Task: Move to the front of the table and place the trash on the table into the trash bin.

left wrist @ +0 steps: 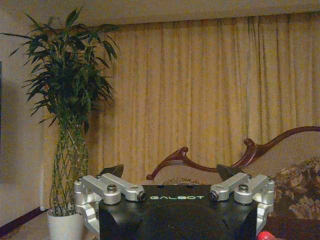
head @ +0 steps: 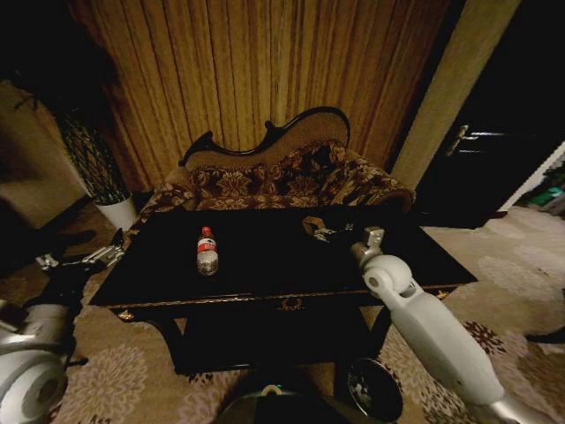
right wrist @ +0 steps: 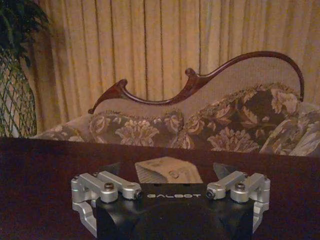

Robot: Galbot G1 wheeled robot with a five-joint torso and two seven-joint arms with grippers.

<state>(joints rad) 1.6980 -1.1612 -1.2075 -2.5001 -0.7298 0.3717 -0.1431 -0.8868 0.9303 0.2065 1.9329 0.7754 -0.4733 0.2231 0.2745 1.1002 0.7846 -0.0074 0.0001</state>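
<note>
The glossy black table [head: 265,265] stands right before me. A clear bottle [head: 207,251] with a red cap stands on its left half. Farther right on the top rests a small tan angular piece [head: 312,223]. My right gripper [head: 327,234] hovers low over the table at that piece; in the right wrist view its fingers [right wrist: 223,171] stand spread and open, and the tan piece [right wrist: 167,172] shows between them. The left gripper [head: 110,250] hangs open beside the table's left end, its fingers [left wrist: 112,170] wide apart. The dark round trash bin [head: 375,389] sits on the floor below the table's front right.
A floral sofa [head: 282,181] stands close behind the table before gold curtains. A tall plant [left wrist: 70,100] in a white pot [head: 117,210] is at the left rear. A dark door [head: 494,159] is at the right. Patterned carpet covers the floor.
</note>
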